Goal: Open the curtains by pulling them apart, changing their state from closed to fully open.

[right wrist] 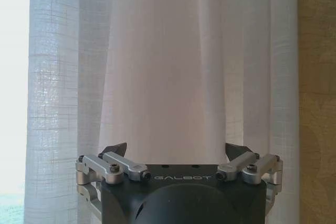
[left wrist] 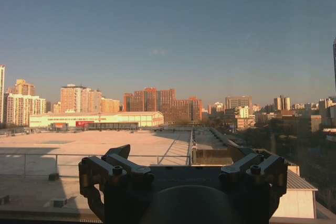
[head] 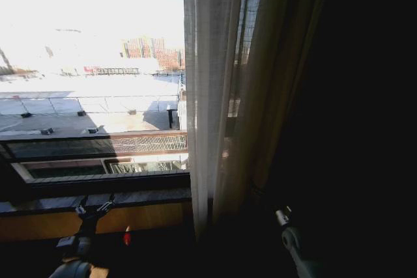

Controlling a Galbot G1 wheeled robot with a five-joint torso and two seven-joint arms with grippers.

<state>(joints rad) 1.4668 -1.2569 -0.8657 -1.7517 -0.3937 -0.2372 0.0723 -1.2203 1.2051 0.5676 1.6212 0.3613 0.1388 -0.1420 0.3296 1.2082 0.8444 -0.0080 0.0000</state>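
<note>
Facing the window, the robot has the sheer curtain [head: 212, 96] bunched into a narrow column at the centre-right of the head view, with bare glass and sunlit rooftops to its left and the dark brown drape [head: 339, 109] to its right. The window sill [head: 98, 216] runs along the bottom left.

The right gripper [right wrist: 176, 150] points straight at the pleats of the sheer curtain [right wrist: 168, 66]; its 2 fingers [right wrist: 113, 149] are spread wide and grasp nothing, with the fabric just beyond the tips. The drape's patterned edge [right wrist: 317, 103] lies just beside the sheer panel. In the head view the right arm [head: 290, 236] sits low in the shadow below the drape.

The left gripper [left wrist: 181, 158] is also released, its fingers [left wrist: 118, 153] apart and empty, aimed out through the clear glass. It [head: 94, 208] hangs low by the sill, well apart from the fabric.

My reading is that the task is nearly done on this side, with the gathered panel perhaps needing a last push toward the drape.

Risks from here:
1. Closing on too few pleats could let the thin cloth slip out, leaving the panel where it is.
2. Reaching too deep could press the fingertips into the glass behind.
3. The open linkages could snag the loose weave during withdrawal and drag the panel back over the glass.
4. Catching the drape's edge as well could resist the pull.
</note>
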